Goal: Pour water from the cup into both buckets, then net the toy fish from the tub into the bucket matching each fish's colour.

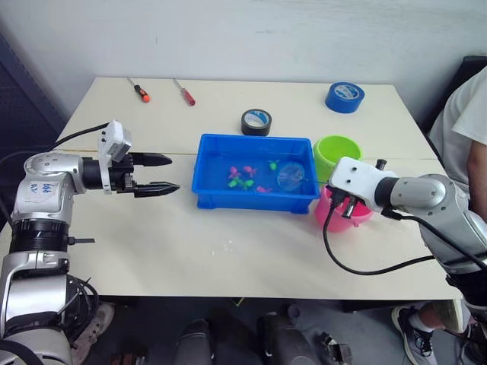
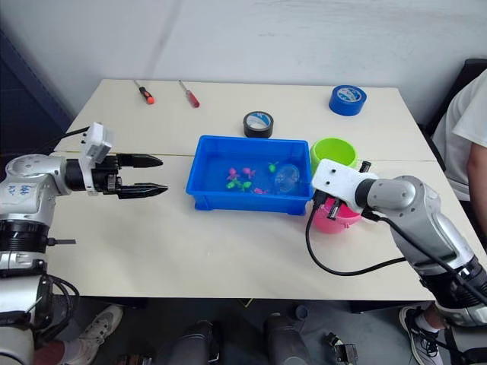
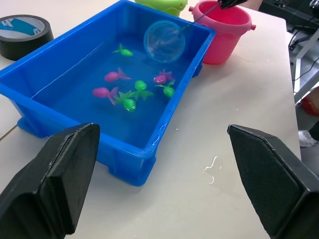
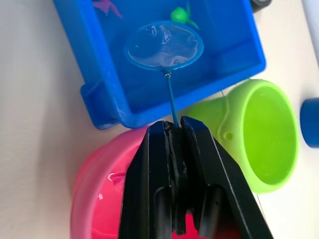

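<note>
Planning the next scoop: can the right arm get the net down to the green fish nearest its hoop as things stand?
Probably yes. The right gripper is shut on the net, whose hoop already hangs inside the tub beside that green fish, with nothing between them.

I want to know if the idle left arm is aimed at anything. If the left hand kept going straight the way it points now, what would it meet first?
Probably the near end wall of the blue tub. The left hand hovers open, pointing across bare table at it; height is hard to judge.
</note>
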{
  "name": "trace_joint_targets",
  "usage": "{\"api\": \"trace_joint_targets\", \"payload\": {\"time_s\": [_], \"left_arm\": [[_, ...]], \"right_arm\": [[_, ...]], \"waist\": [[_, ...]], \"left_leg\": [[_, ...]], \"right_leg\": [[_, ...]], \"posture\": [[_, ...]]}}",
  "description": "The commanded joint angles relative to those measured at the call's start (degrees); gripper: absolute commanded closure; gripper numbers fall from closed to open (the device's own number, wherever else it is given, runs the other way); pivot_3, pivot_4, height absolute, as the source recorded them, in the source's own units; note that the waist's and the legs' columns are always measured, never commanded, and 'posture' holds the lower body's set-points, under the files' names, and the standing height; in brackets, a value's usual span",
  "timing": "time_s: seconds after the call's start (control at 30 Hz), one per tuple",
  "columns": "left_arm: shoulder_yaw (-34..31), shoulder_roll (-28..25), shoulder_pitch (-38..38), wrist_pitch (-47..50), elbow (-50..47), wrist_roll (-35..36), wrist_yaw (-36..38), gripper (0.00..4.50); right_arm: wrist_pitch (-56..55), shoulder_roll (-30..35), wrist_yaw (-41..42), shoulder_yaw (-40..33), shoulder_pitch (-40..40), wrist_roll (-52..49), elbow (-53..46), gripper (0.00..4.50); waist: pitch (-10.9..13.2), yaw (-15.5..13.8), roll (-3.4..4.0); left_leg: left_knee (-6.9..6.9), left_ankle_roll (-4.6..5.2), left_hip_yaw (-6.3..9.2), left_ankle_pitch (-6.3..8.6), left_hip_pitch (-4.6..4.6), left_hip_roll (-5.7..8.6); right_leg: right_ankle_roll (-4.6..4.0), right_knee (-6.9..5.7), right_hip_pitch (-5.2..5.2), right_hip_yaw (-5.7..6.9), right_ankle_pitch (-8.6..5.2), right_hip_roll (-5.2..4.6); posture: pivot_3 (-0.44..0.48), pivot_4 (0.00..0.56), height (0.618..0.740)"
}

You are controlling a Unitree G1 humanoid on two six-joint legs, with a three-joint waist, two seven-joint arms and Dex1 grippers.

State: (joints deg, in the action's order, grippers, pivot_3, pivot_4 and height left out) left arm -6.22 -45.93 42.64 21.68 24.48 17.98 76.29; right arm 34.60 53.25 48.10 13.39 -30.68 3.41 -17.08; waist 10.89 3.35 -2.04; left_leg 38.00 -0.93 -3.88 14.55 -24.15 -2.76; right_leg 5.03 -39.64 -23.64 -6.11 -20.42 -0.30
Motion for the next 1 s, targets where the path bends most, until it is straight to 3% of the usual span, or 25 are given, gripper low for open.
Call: {"api": "trace_joint_targets", "payload": {"time_s": [0.03, 0.43, 1.0], "left_arm": [[-2.4, -1.4, -1.1, 1.9, -4.5, 2.4, -1.3, 0.03], [-4.5, -3.1, -4.8, 6.1, -10.9, 5.5, -4.0, 0.03], [-6.1, -5.3, -8.2, 8.5, -15.0, 8.3, -6.8, 0.03]], "right_arm": [[-1.6, -0.3, 0.7, 0.0, -1.2, 1.1, 0.0, 4.5], [-2.7, -5.8, 0.9, 4.2, -3.0, 4.1, 3.1, 4.5], [2.9, -14.7, 0.0, 1.3, -6.4, 1.2, 5.7, 4.5]], "waist": [[0.0, 0.0, 0.0], [0.0, 0.1, 0.0], [0.0, 0.1, 0.0]], "left_leg": [[0.0, 0.0, 0.0, 0.0, 0.01, 0.0], [0.0, 0.0, 0.01, 0.0, 0.01, 0.0], [0.0, 0.0, 0.02, 0.0, 0.01, 0.0]], "right_leg": [[0.0, -0.01, 0.0, 0.0, 0.0, 0.0], [0.0, -0.01, 0.01, 0.09, 0.0, 0.0], [0.0, 0.0, 0.01, 0.2, 0.0, 0.0]], "posture": [[0.0, 0.15, 0.734], [0.0, 0.15, 0.734], [0.0, 0.15, 0.734]]}}
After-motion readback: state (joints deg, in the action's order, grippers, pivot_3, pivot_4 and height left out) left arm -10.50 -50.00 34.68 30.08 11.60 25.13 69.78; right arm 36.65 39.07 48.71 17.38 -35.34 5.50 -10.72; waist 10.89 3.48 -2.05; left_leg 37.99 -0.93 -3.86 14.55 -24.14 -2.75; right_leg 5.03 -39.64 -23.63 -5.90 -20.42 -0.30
